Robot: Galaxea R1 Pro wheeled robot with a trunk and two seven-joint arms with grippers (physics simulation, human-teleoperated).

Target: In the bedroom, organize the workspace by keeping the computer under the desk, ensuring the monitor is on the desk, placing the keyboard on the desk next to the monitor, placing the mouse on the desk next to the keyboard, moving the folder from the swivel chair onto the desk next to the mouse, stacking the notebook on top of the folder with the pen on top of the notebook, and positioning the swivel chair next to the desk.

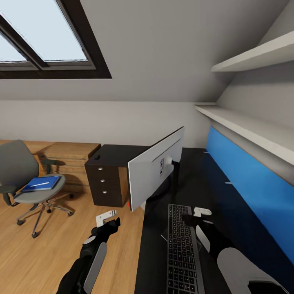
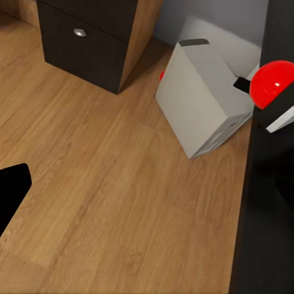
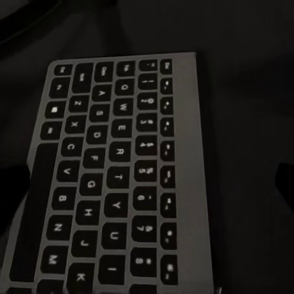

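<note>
While the head camera is looking down over both arms, the monitor [image 1: 157, 169] is standing on the glossy black table [image 1: 228, 196] with its silver-white back turned toward the camera, and the keyboard [image 1: 183, 249] is lying lengthwise on the table just in front of its stand. The right pincer [image 1: 202, 212] is hovering beside the keyboard's far end; I cannot tell whether it is spread or pressed together. The left pincer [image 1: 107, 217] is hanging over the wooden floor [image 1: 53, 253] off the table's edge – its state is also unclear. Well apart, the swivel chair [image 1: 24, 179] is sitting by the wooden chest, carrying the folder [image 1: 41, 183] with the pen [image 1: 40, 184] lying on top. The mouse [image 1: 96, 157] is resting on the table above the drawer unit [image 1: 104, 185].

From the left wrist, the computer [image 2: 199, 104] is standing tilted on the floor beside the drawer unit – a red dot is showing near it.

From the right wrist, the keyboard's dark keys are lying flat on the black table.
</note>
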